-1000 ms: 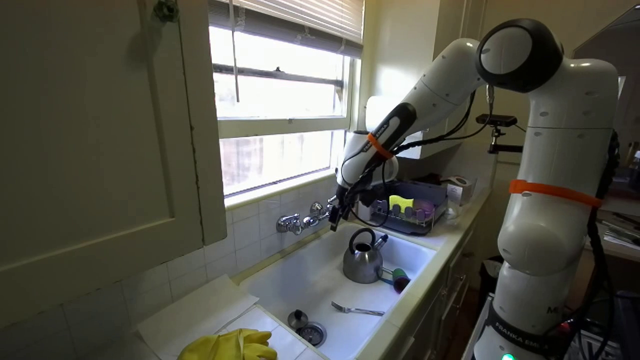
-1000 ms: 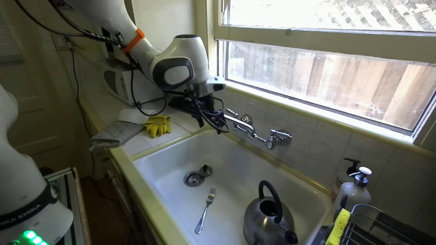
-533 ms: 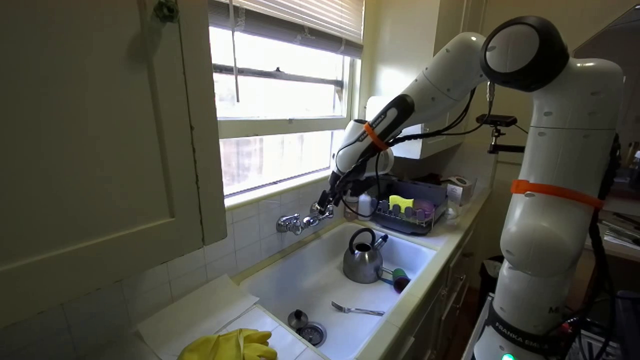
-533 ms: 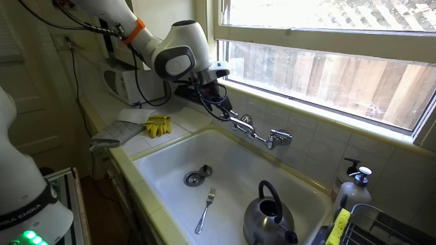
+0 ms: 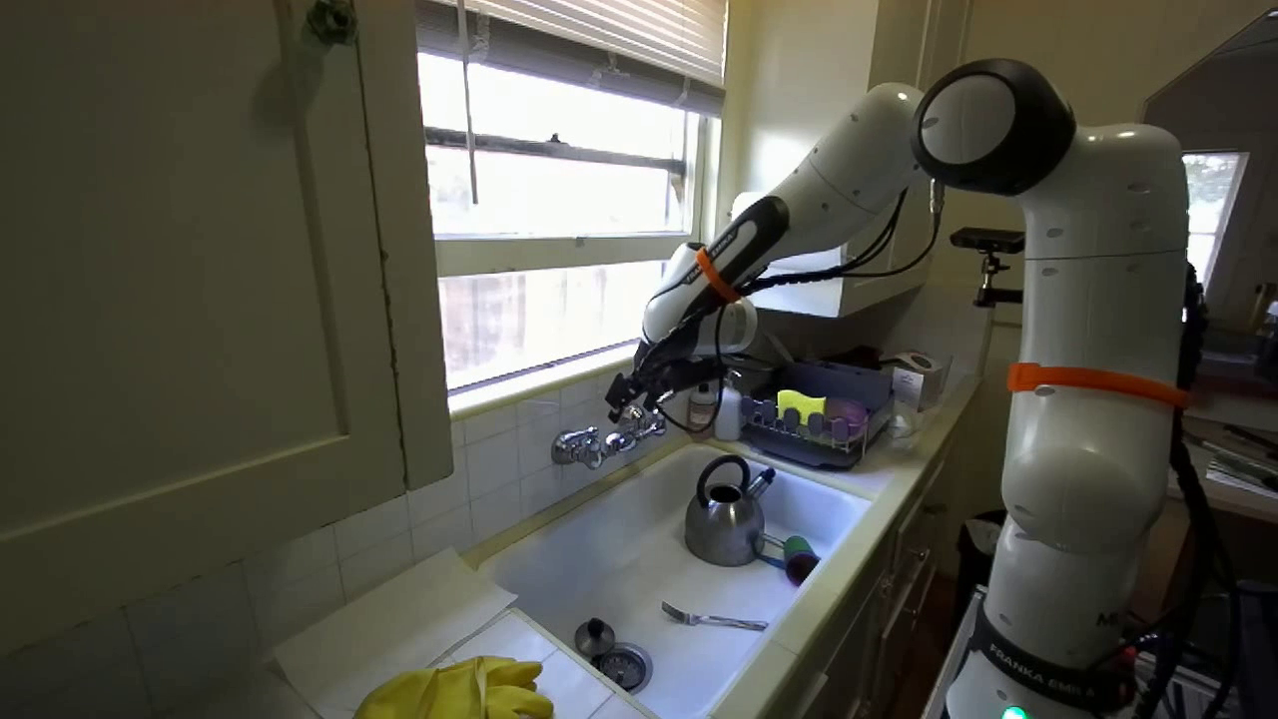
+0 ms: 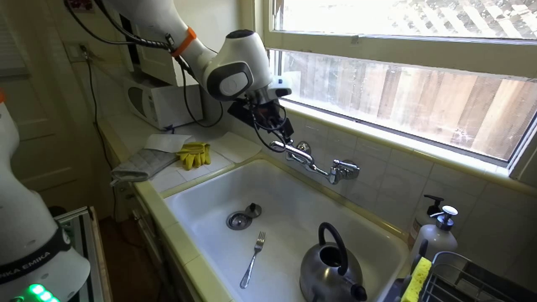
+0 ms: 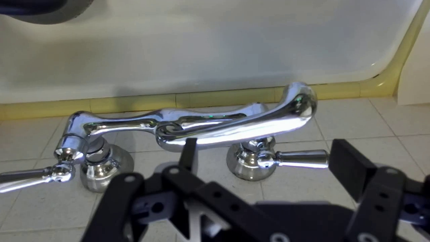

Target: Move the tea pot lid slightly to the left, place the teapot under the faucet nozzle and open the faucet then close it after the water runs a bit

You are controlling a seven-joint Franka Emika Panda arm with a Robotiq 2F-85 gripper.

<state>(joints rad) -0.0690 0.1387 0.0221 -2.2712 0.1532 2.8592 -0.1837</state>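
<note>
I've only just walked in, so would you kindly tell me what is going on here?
A robot arm has its open gripper at the faucet, apparently gripping nothing. The lidless teapot stands upright in the sink, not under the faucet nozzle, and the tea pot lid lies beside the drain. No running water is visible.

A home kitchen is being indicated by a deep white sink [image 6: 293, 201], over which a chrome two-handled faucet [image 7: 242, 132] is being carried by a white-tiled wall [image 6: 390, 176]. A silvery metal fork [image 6: 254, 258] and a squat, rounded grey metal teapot [image 6: 316, 274] are being held in the sink, while a dark grey dish rack [image 5: 854, 379], a boxy white microwave [image 6: 170, 105] and yellow gloves [image 6: 194, 154] are being kept on the white tiled counter [image 6: 168, 179]. Daylight is being admitted beside a cream-painted cupboard [image 5: 200, 240] through a wide framed window [image 5: 559, 320].
</note>
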